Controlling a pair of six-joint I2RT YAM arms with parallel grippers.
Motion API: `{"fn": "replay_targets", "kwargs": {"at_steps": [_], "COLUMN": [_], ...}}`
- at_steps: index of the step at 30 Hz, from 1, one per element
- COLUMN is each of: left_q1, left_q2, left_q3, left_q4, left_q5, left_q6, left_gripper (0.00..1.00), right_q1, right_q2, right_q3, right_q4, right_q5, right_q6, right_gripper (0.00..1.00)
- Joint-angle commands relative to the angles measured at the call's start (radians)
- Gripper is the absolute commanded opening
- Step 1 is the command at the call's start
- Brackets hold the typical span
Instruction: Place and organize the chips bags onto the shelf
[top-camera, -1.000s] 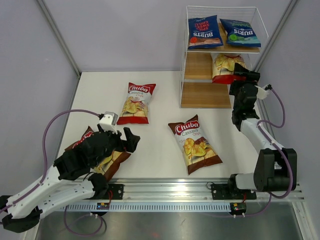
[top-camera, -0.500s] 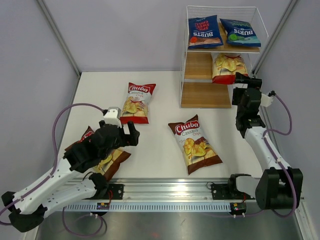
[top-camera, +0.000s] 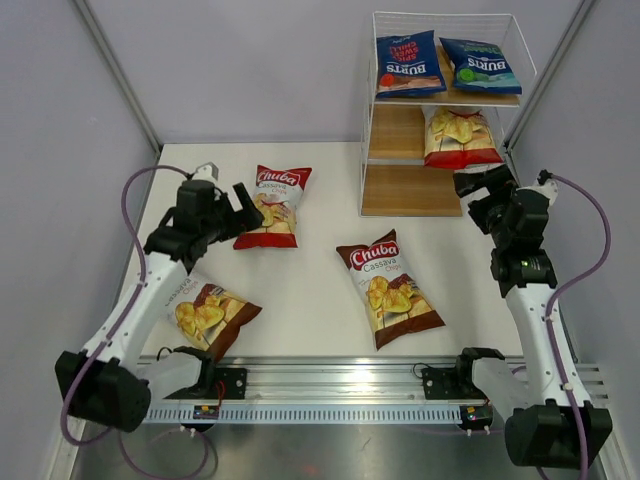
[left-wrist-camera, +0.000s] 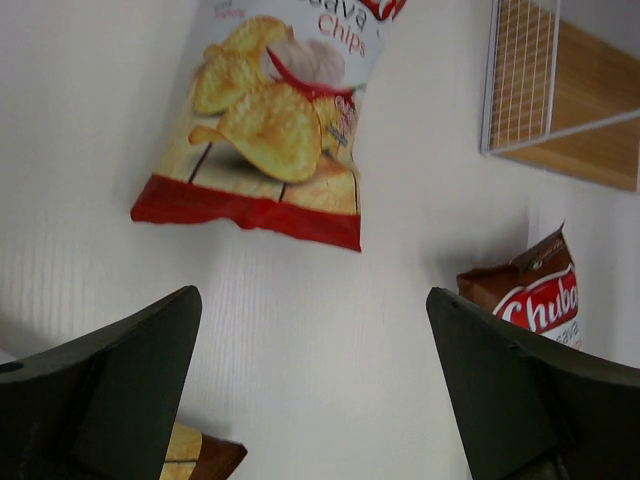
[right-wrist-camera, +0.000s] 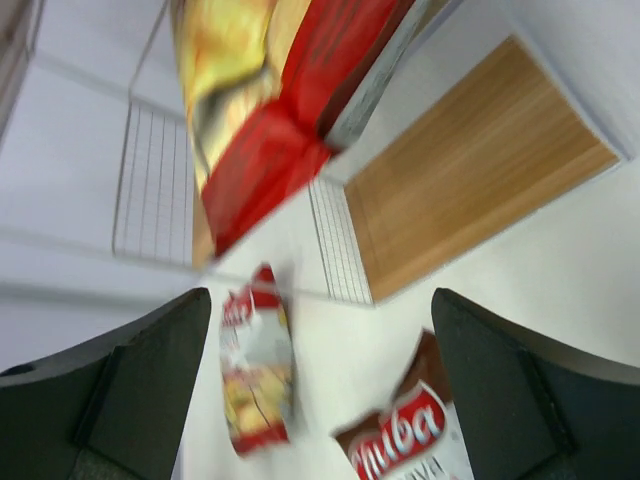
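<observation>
White table (top-camera: 320, 180) carries three Chuba bags lying flat: red-and-white table bag (top-camera: 272, 206) left of centre, central brown bag (top-camera: 389, 289), near-left brown bag (top-camera: 210, 315). Shelf (top-camera: 410, 190), white wire with three stepped wooden tiers, stands far right. Its middle tier holds the shelved red-and-white bag (top-camera: 459, 137); its top tier holds two dark-blue Burts bags (top-camera: 409, 64) (top-camera: 480, 65) side by side. Left gripper (left-wrist-camera: 310, 300) is spread, grasping nothing, beside the red-and-white table bag. Right gripper (right-wrist-camera: 320, 295) is likewise released, near the shelf front.
</observation>
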Motion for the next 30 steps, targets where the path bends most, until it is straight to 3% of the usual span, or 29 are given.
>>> {"fn": "replay_targets", "kwargs": {"at_steps": [1, 4, 6, 13, 18, 22, 26, 30], "left_q1": [0.133, 0.239, 0.293, 0.384, 0.396, 0.411, 0.41, 0.404], "left_q2": [0.096, 0.207, 0.286, 0.619, 0.863, 0.998, 1.095, 1.139], "left_q3": [0.121, 0.163, 0.198, 0.365, 0.552, 0.614, 0.608, 0.544], "left_q4": [0.125, 0.165, 0.219, 0.196, 0.052, -0.013, 0.071, 0.206], "left_q5": [0.244, 0.363, 0.54, 0.752, 0.799, 0.805, 1.01, 1.073], "left_q6": [0.058, 0.095, 0.104, 0.158, 0.263, 0.343, 0.316, 0.241], "left_gripper": [0.99, 0.99, 0.99, 0.99, 0.99, 0.99, 0.99, 0.99], "right_q1": [-0.001, -0.001, -0.001, -0.001, -0.001, 0.004, 0.019, 0.024], "right_q2": [-0.104, -0.237, -0.299, -0.397, -0.389, -0.405, -0.414, -0.408], "right_q3": [0.041, -0.042, -0.108, -0.238, -0.28, -0.301, -0.327, -0.327], "right_q4": [-0.202, -0.273, -0.262, -0.092, -0.013, 0.018, 0.07, 0.084], "right_q5": [-0.318, -0.358, -0.443, -0.775, -0.873, -0.89, -0.907, -0.913], "right_q6": [-0.287, -0.283, -0.302, -0.177, -0.111, -0.093, -0.076, -0.062], "right_gripper": [0.99, 1.0, 0.99, 0.99, 1.0, 1.0, 0.99, 0.99]}}
